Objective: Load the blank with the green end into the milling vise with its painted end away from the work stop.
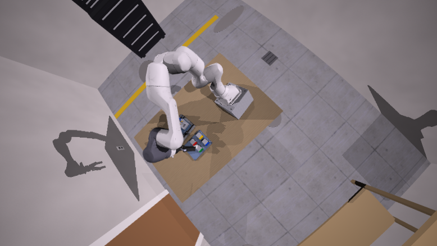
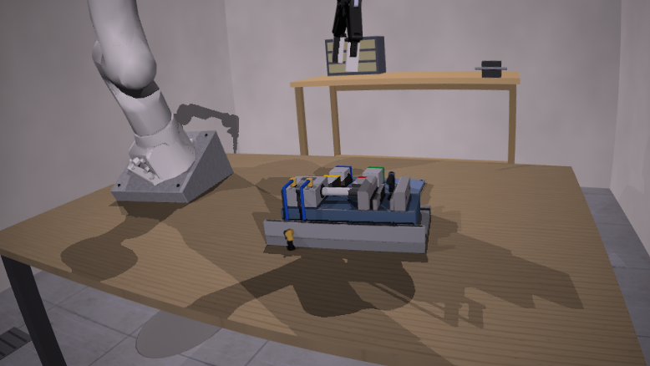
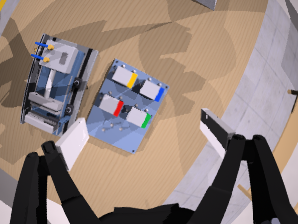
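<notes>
The blank with the green end (image 3: pixel 139 119) lies flat on the blue infeed plate (image 3: pixel 127 106), midway along the edge far from the vise. It also shows in the top view (image 1: pixel 200 149) and, behind the vise, in the exterior view (image 2: pixel 375 170). Blanks with red (image 3: pixel 111 106), yellow (image 3: pixel 124 78) and blue (image 3: pixel 152 91) ends lie beside it. The milling vise (image 3: pixel 56 86) stands next to the plate, with nothing between its jaws (image 2: pixel 350 195). My gripper (image 3: pixel 143 123) (image 2: pixel 344 57) is open and empty, high above the plate and vise.
The vise sits on a raised grey plate with blue hoses (image 2: pixel 291 195) at one end and the fixed jaw (image 2: pixel 401 193) at the other. The robot base (image 2: pixel 175 170) stands at the table's far left. A second table (image 2: pixel 404 79) is behind.
</notes>
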`<action>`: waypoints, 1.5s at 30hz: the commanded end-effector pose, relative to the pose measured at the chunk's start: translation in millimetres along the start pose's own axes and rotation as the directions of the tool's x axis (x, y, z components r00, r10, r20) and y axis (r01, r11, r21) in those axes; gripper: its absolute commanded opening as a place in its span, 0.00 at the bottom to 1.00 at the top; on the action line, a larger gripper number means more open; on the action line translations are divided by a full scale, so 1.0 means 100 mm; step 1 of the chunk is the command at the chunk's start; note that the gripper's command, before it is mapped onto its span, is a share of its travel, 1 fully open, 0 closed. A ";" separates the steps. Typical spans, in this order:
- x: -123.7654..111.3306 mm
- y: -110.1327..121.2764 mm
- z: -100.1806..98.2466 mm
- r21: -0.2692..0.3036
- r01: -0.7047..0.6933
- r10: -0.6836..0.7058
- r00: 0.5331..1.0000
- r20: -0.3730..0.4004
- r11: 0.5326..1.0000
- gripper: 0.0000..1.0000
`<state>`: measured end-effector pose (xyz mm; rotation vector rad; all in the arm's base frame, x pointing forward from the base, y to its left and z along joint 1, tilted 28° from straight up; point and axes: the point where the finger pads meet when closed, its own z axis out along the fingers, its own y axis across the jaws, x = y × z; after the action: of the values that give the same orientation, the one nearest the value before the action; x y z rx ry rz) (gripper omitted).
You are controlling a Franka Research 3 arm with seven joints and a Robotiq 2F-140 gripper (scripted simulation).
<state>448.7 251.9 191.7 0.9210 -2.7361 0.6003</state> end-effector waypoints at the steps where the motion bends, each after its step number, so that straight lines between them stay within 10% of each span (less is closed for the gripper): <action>1: -0.01 0.00 0.00 0.020 0.123 -0.123 0.992 0.005 0.992 1.00; 45: -0.02 0.00 0.01 0.105 0.539 -0.542 0.840 -0.002 0.836 1.00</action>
<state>448.4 252.8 190.6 1.5745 -2.3641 0.6251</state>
